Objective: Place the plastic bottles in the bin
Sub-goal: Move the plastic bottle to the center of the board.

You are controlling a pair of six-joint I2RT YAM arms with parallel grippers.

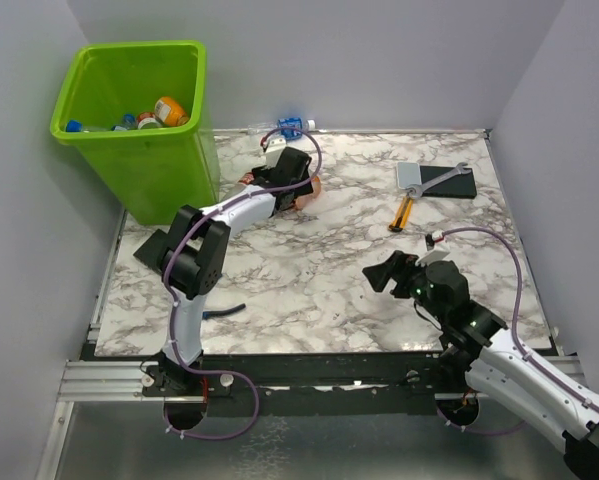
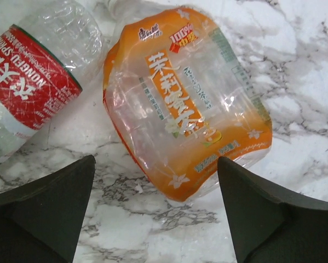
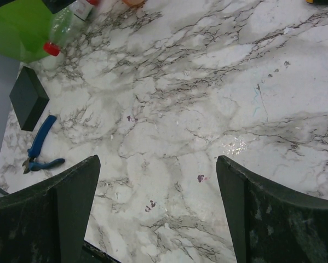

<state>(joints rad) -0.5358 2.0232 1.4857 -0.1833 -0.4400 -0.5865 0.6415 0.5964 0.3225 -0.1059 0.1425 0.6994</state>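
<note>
Left gripper (image 2: 155,164): jaws spread wide, holding nothing, poised over the crushed orange-labelled bottle (image 2: 185,104). A red-labelled clear bottle (image 2: 32,82) lies just beside it. Right gripper (image 3: 158,161): open above the marble table (image 3: 207,82). The bin (image 1: 164,170) stands far left, with several bottles (image 1: 164,112) inside.

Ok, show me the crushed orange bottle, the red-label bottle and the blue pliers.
crushed orange bottle (image 2: 185,104): left wrist view, middle of its printed label.
red-label bottle (image 2: 35,76): left wrist view, on the red label.
blue pliers (image 3: 41,138): right wrist view, on the upper blue handle.
</note>
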